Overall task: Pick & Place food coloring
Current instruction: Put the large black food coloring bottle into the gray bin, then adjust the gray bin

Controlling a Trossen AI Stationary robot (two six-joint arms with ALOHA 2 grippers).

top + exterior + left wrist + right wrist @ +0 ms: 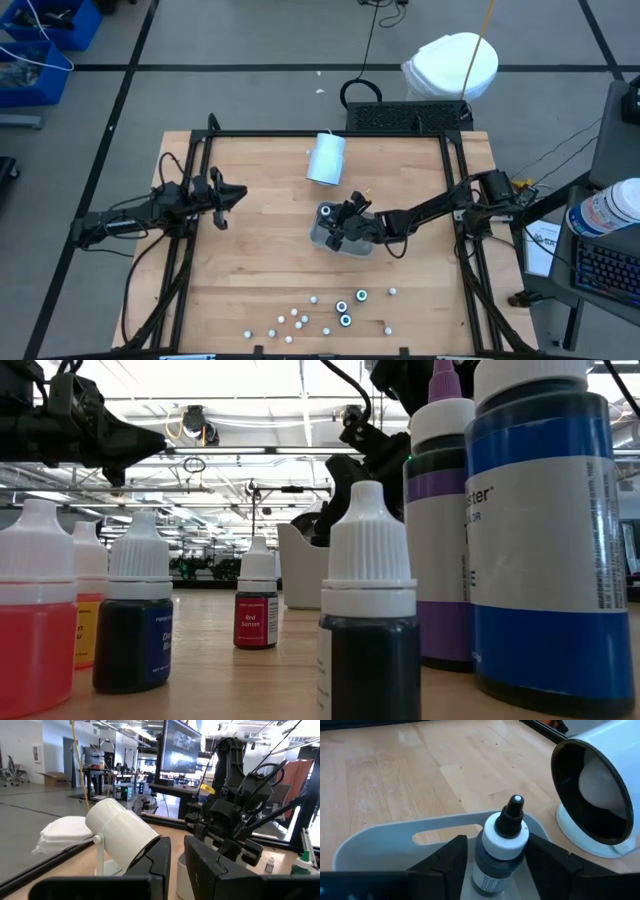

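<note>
Reaching: we see the right arm stretched from the table's right edge toward the middle, its right gripper lowered over the pale grey tray.
Right claw: in its wrist view we find the two dark fingers set narrowly on either side of a small bottle with a white collar and a dark pointed tip; they sit just beside it, and we cannot tell for certain whether they press on it.
Bottle in the tray: it stands upright inside the tray, near the wall with the slot handle.
Left arm: we see it waiting at the table's left side, held well above it, its left gripper pointing toward the middle; in its own wrist view the fingers stand close together with only a thin gap and nothing between them.
Food coloring: the rest of the food coloring bottles we see scattered along the near edge of the wooden table, well apart from the tray; in the low view they stand upright, white-capped, with red, dark and blue fills.
Other object: a white cylinder on a small stand sits beyond the tray, its dark open end facing the right gripper.
</note>
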